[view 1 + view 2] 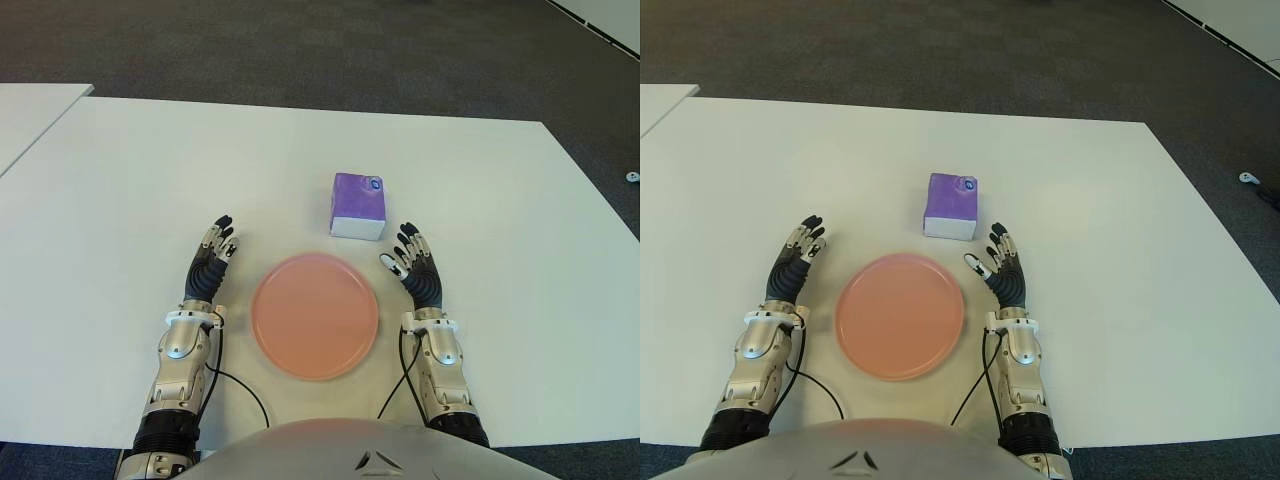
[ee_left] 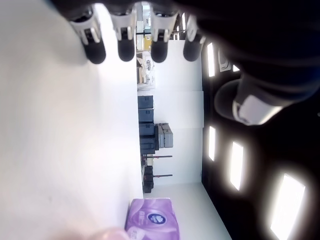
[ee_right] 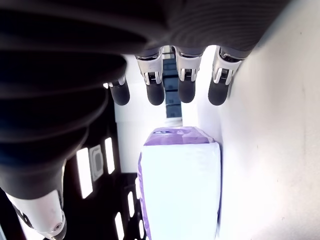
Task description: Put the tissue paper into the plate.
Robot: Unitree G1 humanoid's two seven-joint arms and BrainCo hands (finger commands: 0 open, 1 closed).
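Tissue pack [image 1: 357, 206] sits on the white surface [image 1: 130, 180], outside the plate.
It lies just past the pink plate [image 1: 314, 315], toward the far edge. The right robot hand [image 1: 415, 263] is near it, fingers spread; the left robot hand [image 1: 210, 258], also spread, is left of the plate.

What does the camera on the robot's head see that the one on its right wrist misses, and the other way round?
Only the left eye view shows the pink plate, empty, the left hand on the plate's left side, and the whole white table.

Only the right wrist view shows the right hand's fingers from close by, spread and holding nothing, aimed toward the pack.

Both show the purple tissue pack on the table beyond the plate, just ahead of the right hand, not yet grasped.
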